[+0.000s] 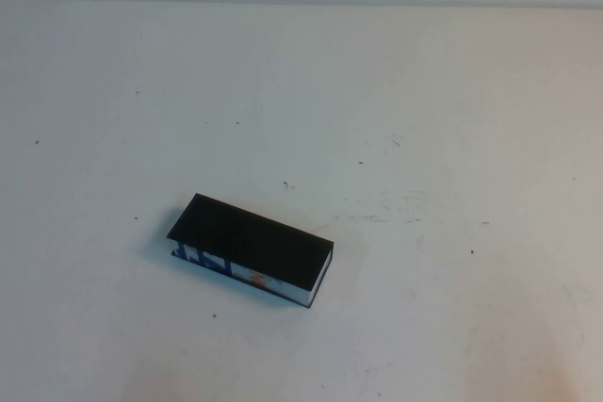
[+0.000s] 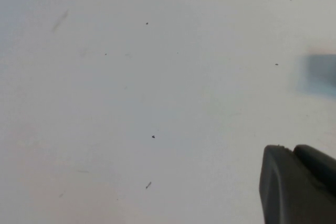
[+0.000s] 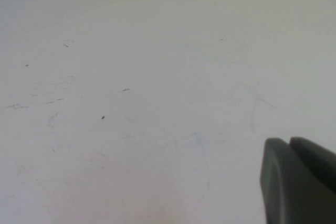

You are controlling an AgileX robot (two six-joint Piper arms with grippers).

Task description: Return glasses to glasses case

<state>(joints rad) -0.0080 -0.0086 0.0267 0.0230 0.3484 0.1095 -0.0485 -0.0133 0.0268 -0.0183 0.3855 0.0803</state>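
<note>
Nearest the high camera lies bare white worktop (image 1: 452, 327), scuffed and dotted with small dark specks. On it, left of centre and toward the near edge, sits the case (image 1: 252, 248) — a flat black box, lid down, lying at a slant with its white edge of blue and orange print facing the camera. Glasses do not show in any view.

Neither arm enters the high view. Each wrist view shows only dark finger parts at a corner of its frame: the left claw (image 2: 299, 184) hangs over bare worktop, with a blurred bluish patch (image 2: 320, 74) at the frame's edge that I cannot identify; the right claw (image 3: 299, 179) likewise hangs over scratched, bare surface — well apart from the case. Both claws are shut, with nothing in them.
</note>
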